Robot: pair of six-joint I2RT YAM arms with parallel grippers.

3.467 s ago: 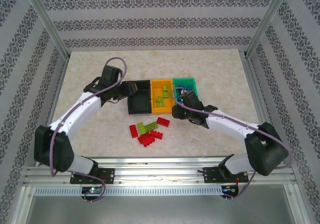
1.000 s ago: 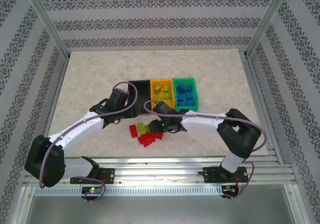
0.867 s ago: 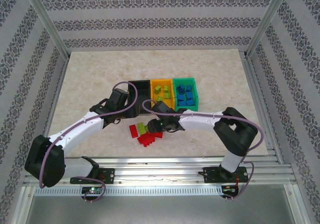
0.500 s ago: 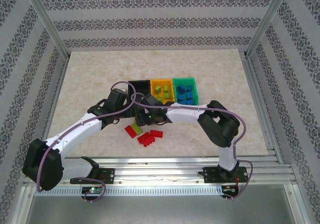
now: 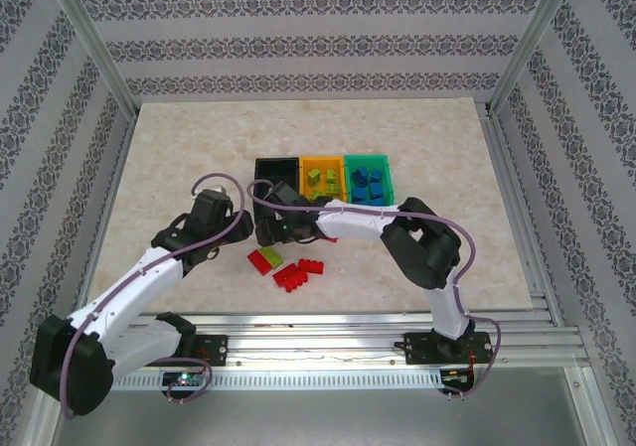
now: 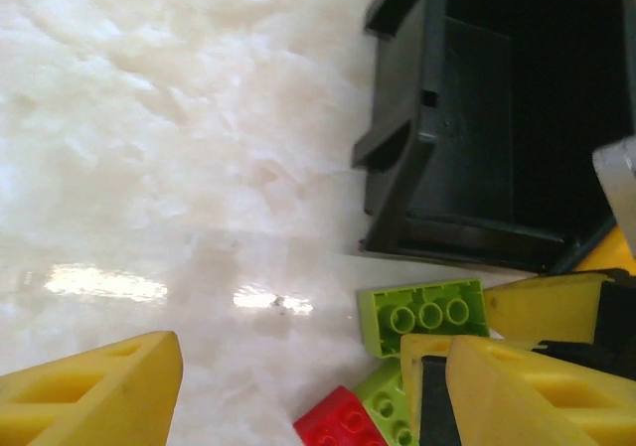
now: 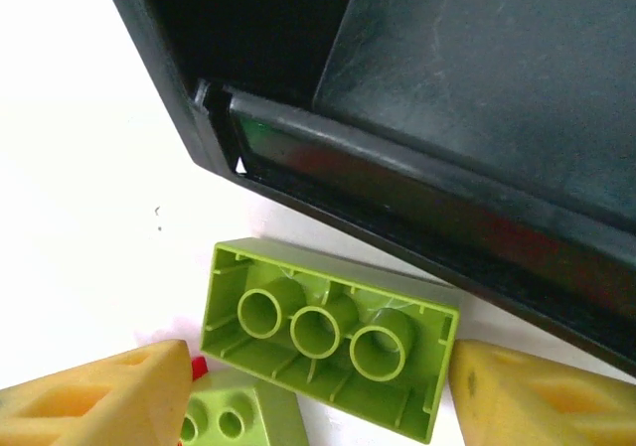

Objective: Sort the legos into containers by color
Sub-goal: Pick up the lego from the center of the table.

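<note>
- Upside-down lime brick (image 7: 328, 337) between right gripper (image 7: 320, 359) jaws, spread a brick's length; grip impossible to tell.
- Black bin (image 7: 397, 183) just beyond those jaws.
- Past it, orange bin (image 5: 321, 161) holding lime bricks (image 5: 320, 178), green bin (image 5: 368, 158) holding blue bricks (image 5: 366, 183).
- Left gripper (image 6: 313, 357) jaws gaping wide, gripping nothing.

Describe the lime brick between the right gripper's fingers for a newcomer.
Start at the black bin, leftmost of three. Just outside its wall, between the right gripper's fingers, lies a lime brick. Alone among nearby bricks, it lies underside up, three tubes showing.
</note>
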